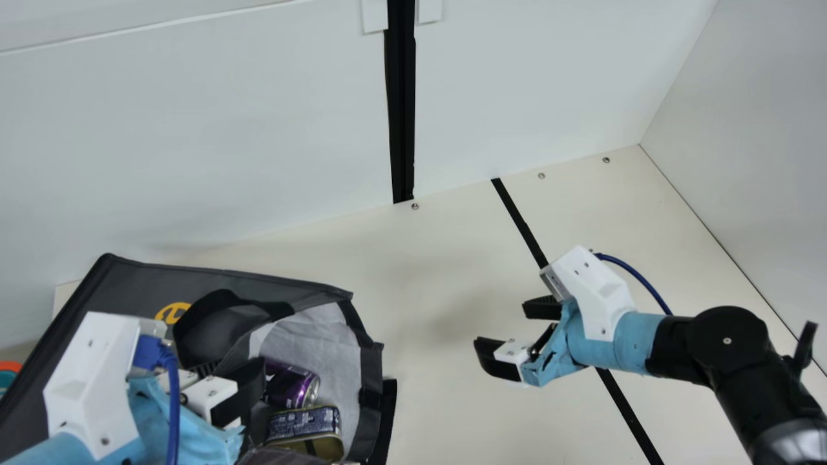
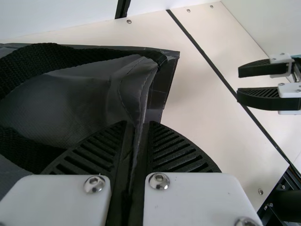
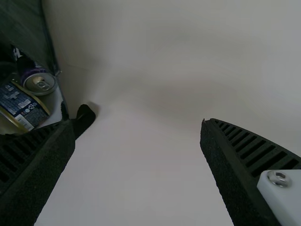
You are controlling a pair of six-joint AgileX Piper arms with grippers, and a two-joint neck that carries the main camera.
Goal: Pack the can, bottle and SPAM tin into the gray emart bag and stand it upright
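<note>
The gray bag [image 1: 139, 284] lies on its side at the left, its mouth facing right. Inside the mouth lie the purple can [image 1: 292, 385] and the SPAM tin [image 1: 305, 429]; the right wrist view also shows the can [image 3: 40, 81] and the tin [image 3: 23, 107]. My left gripper [image 1: 226, 374] is at the bag's mouth; in the left wrist view the left gripper [image 2: 136, 141] pinches a fold of the bag's fabric [image 2: 137, 101]. My right gripper [image 1: 510, 332] stands open over the table, right of the bag; its fingers are wide apart in the right wrist view, the gripper [image 3: 138, 136] holding nothing.
The cream table [image 1: 433, 323] extends between bag and right arm, with a black strip [image 1: 524, 229] running across it. A white back wall [image 1: 194, 142] and a side wall [image 1: 762, 161] bound it. An orange and teal object [image 1: 8, 374] shows at the left edge.
</note>
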